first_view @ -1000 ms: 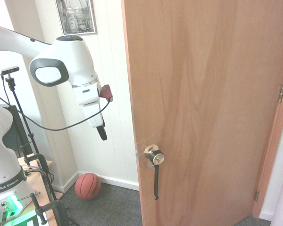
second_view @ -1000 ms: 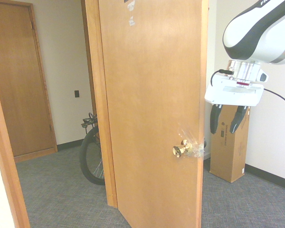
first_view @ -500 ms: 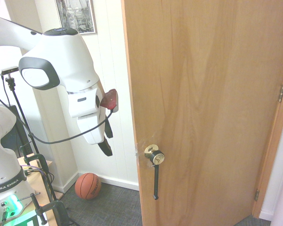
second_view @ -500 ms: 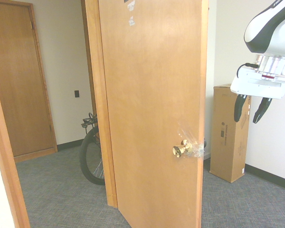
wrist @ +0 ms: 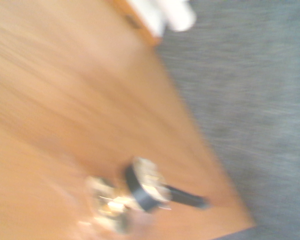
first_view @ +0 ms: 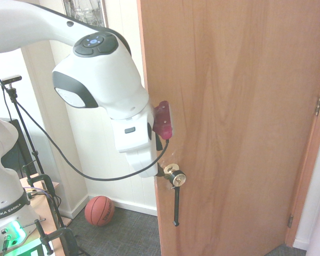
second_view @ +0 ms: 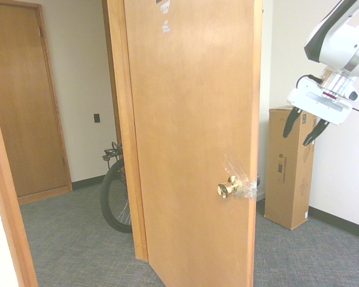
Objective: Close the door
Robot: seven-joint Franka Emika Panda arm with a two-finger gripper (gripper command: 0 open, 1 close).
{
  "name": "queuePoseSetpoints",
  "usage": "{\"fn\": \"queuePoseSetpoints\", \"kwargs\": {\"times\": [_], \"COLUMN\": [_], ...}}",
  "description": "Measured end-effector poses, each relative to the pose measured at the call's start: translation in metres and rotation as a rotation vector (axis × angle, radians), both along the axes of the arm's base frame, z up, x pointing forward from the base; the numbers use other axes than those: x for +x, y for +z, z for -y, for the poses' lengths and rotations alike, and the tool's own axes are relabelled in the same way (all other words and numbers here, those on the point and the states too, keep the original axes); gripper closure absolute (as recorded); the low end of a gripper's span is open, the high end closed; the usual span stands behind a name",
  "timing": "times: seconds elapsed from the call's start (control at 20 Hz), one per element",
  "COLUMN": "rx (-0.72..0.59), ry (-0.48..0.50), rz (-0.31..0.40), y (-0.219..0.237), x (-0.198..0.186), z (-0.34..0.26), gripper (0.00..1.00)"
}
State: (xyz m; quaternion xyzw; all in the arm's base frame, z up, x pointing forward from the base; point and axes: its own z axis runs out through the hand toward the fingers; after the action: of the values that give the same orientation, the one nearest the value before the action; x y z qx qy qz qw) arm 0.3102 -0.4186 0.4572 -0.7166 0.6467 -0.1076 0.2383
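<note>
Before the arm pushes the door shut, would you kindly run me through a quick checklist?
1. Door ajar, free to swing: ok.
2. Gripper jaws open, holding nothing: ok.
3. Gripper touching the door: cannot tell; the first exterior view shows its tip by the knob, the second exterior view shows it off the door's edge.
4. Knob with black strap not snagged: ok.
5. Basketball outside the door's closing path: ok.

The wrist view is smeared: door (wrist: 65, 100) grain and knob (wrist: 140, 187) are soft blurs. In the first exterior view the gripper (second_view: 304, 125) is visible by the door's edge.
</note>
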Motion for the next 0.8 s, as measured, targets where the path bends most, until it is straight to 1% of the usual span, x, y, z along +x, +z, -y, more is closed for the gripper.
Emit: {"fn": "queuePoseSetpoints", "kwargs": {"times": [0.1,0.15,0.3,0.4,0.45,0.6,0.8], "rx": [0.049,0.068,0.093,0.106,0.107,0.112,0.122], "ry": [0.004,0.021,0.050,0.087,0.107,0.113,0.125], "rz": [0.044,0.075,0.148,0.205,0.220,0.247,0.251], "y": [-0.001,-0.001,-0.007,-0.010,-0.013,-0.018,-0.026], "x": [0.013,0.022,0.048,0.066,0.072,0.082,0.093], "z": [0.003,0.003,-0.005,-0.014,-0.016,-0.015,-0.020], "gripper": [1.00,1.00,1.00,1.00,1.00,1.00,1.00]}}
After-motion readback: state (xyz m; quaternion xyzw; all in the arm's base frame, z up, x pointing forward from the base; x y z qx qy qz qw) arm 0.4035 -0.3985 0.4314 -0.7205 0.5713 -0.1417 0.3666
